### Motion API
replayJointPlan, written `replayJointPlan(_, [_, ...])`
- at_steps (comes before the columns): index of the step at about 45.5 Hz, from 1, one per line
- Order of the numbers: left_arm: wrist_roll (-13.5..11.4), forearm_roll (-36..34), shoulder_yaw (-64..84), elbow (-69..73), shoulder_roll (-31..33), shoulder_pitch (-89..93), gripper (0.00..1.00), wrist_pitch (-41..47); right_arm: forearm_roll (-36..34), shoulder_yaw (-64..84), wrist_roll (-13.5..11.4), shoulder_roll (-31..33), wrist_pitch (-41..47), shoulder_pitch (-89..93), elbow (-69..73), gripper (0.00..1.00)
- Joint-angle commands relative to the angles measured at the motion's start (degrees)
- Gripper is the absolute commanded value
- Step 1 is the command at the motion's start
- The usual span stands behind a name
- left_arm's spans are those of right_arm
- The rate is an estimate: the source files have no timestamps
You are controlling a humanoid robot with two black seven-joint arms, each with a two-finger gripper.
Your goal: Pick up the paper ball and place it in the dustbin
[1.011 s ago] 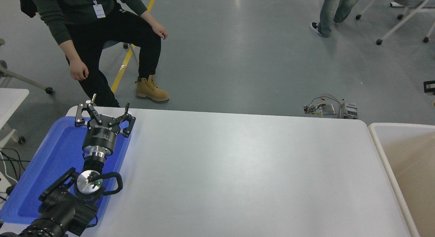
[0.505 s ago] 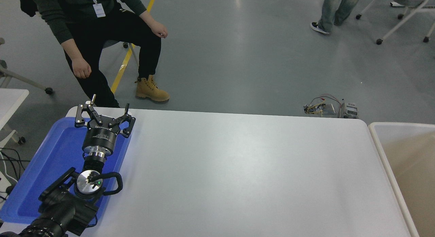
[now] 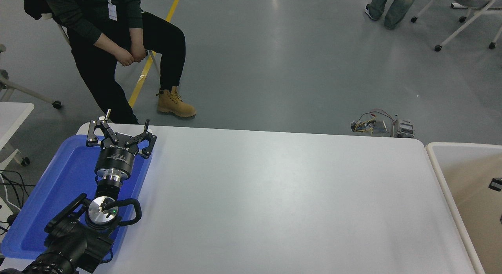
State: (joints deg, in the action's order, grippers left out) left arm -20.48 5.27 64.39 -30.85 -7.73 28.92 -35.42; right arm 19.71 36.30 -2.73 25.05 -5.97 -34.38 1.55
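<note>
Leftmost, the left gripper [image 3: 119, 132] is parked over the blue tray [image 3: 51, 187], jaws spread apart and holding nothing. Across the white bench [image 3: 274, 195], the dustbin [image 3: 439, 176] stands just off the right end. A sliver of the right gripper [image 3: 495, 184] shows over it; its jaws cannot be made out. The paper ball is nowhere visible.

The dustbin [image 3: 439, 176] ran off the right edge. A small black part [image 3: 495, 183] showed over it at that edge, too little to identify. The seated person [image 3: 113, 34] was cut off at the top.
</note>
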Motion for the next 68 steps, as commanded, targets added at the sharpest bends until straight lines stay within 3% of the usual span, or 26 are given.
replayJointPlan(1, [0.00, 0.00, 0.03, 0.00, 0.00, 0.00, 1.00, 0.00, -0.99, -1.93, -0.08, -1.76, -1.33, 3.35, -0.76, 0.00])
replayJointPlan(7, [0.00, 0.00, 0.03, 0.00, 0.00, 0.00, 1.00, 0.00, -1.16, -1.93, -0.08, -1.76, -1.33, 3.27, -0.76, 0.00])
replayJointPlan(8, [0.00, 0.00, 0.03, 0.00, 0.00, 0.00, 1.00, 0.00, -1.25, -1.93, -0.08, -1.76, -1.33, 3.18, -0.76, 0.05])
replayJointPlan(10, [0.00, 0.00, 0.03, 0.00, 0.00, 0.00, 1.00, 0.00, -1.43, -1.93, -0.08, -1.76, -1.41, 3.09, -0.76, 0.24])
replayJointPlan(14, [0.00, 0.00, 0.03, 0.00, 0.00, 0.00, 1.00, 0.00, -1.43, -1.93, 0.01, -1.76, -1.94, 2.92, -0.85, 0.80])
replayJointPlan(17, [0.00, 0.00, 0.03, 0.00, 0.08, 0.00, 1.00, 0.00, -1.52, -1.93, 0.01, -1.76, -3.26, 2.74, -0.76, 0.97])
replayJointPlan(48, [0.00, 0.00, -0.06, 0.00, 0.00, 0.00, 1.00, 0.00, -1.69, -8.16, -0.08, 0.26, -2.65, -5.34, 2.40, 1.00])
replayJointPlan(57, [0.00, 0.00, -0.06, 0.00, 0.00, 0.00, 1.00, 0.00, -1.69, -16.77, 0.01, 3.16, -1.77, -13.51, 2.76, 1.00])
replayJointPlan(68, [0.00, 0.00, -0.06, 0.00, 0.00, 0.00, 1.00, 0.00, -1.78, -43.22, -0.08, 3.52, -1.68, -17.91, 6.17, 1.00])
